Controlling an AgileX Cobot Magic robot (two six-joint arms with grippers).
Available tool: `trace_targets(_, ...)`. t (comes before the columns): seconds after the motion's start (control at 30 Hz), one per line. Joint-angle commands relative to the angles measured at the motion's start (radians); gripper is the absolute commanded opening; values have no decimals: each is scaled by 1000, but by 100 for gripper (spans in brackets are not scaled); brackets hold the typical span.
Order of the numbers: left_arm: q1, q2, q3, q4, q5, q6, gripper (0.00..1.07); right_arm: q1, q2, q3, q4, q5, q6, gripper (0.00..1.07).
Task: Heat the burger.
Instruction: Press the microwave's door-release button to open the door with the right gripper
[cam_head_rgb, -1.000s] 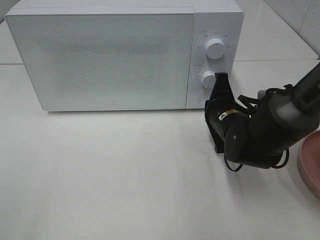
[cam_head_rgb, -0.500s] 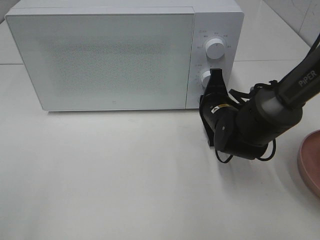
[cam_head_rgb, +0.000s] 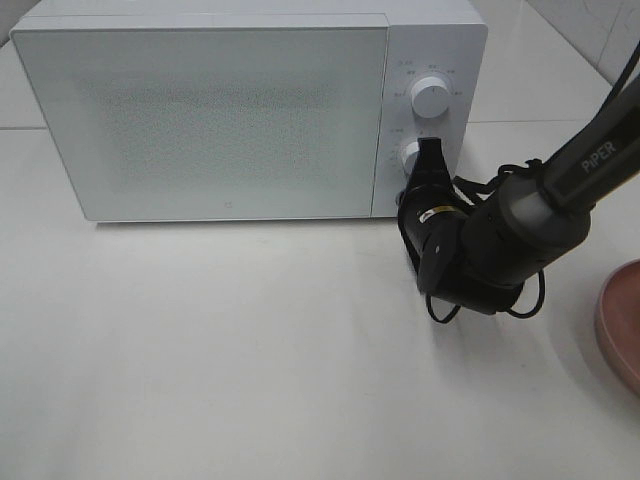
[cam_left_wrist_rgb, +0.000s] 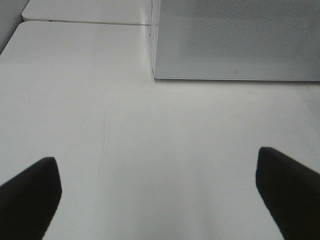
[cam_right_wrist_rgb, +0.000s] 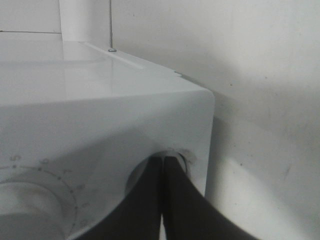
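Observation:
The burger is out of view in every frame. The white microwave (cam_head_rgb: 230, 110) stands at the back of the table with its door closed. My right gripper (cam_head_rgb: 429, 150) is shut with nothing in it. Its tips are at the control panel beside the lower dial (cam_head_rgb: 408, 155). In the right wrist view the shut right gripper (cam_right_wrist_rgb: 162, 160) points at a small round button (cam_right_wrist_rgb: 183, 160) near the microwave's (cam_right_wrist_rgb: 100, 110) corner. My left gripper (cam_left_wrist_rgb: 156, 160) is open over bare table, short of the microwave's (cam_left_wrist_rgb: 235, 40) front, and it does not show in the high view.
The upper dial (cam_head_rgb: 429, 97) sits above the lower one on the panel. A round pink plate (cam_head_rgb: 622, 322) lies at the right edge of the table. The right arm's black body hangs in front of the panel, with cables looped around it.
The right arm has shifted left and closer to the microwave panel, with its gripper still shut.

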Motion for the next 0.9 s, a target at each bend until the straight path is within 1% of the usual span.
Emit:
trace_targets(0.03, -2, -17, 2, 1, -2, -5, 98, -9, -4, -35, -7, -82, -26, 0)
trace_targets(0.27, -2, -17, 2, 1, -2, -5, 98, -18, 2, -79, -12, -129, -45, 0)
trace_targets(0.33, -2, -17, 2, 1, -2, -5, 98, -20, 20, -112, -17, -137, -42, 0)
trace_targets(0.43, -2, -17, 2, 1, -2, -5, 98, -20, 28, -135, -20, -142, -44, 0)
trace_targets(0.9, -2, -17, 2, 1, -2, -5, 98, -20, 28, -143, -17, -126, -97, 0)
